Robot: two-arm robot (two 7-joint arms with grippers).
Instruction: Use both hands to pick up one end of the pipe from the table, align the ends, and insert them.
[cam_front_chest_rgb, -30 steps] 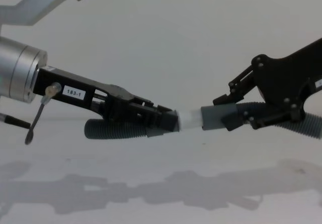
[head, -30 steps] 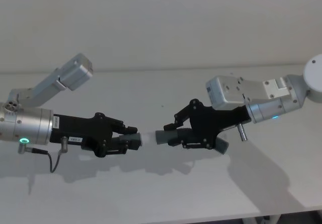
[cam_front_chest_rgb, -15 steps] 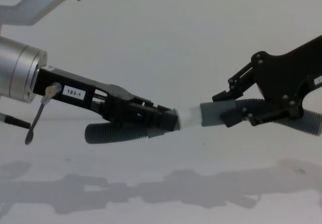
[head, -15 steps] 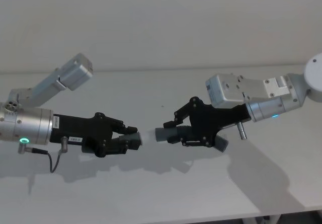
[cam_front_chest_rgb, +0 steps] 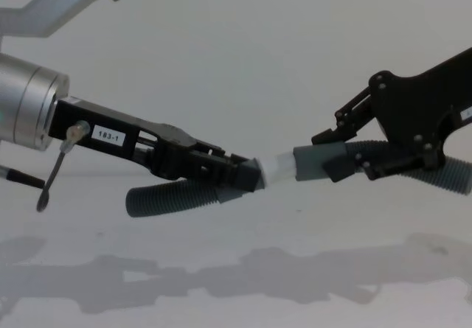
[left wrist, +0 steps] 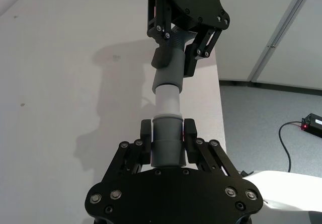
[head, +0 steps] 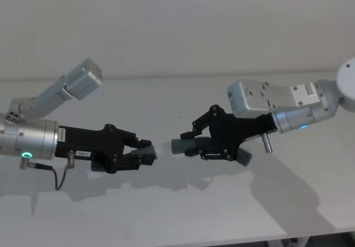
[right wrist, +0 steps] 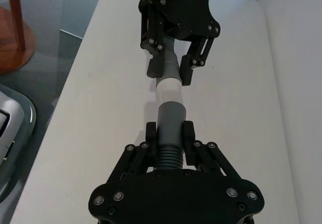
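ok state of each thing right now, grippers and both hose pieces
left gripper: shut on left hose piece, held off the table
right gripper: shut on right hose piece, also held up
pale tip: bridging the two cuffs, partly exposed, not fully pushed in

Silver wrists, green ring lights, black screw-studded grippers.

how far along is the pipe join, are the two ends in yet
Done: both hose pieces are lifted, the left gripper and right gripper each shut on one. In hand: the cuffs line up and the pale tip bridges them. Left: pushing until that exposed tip seats.
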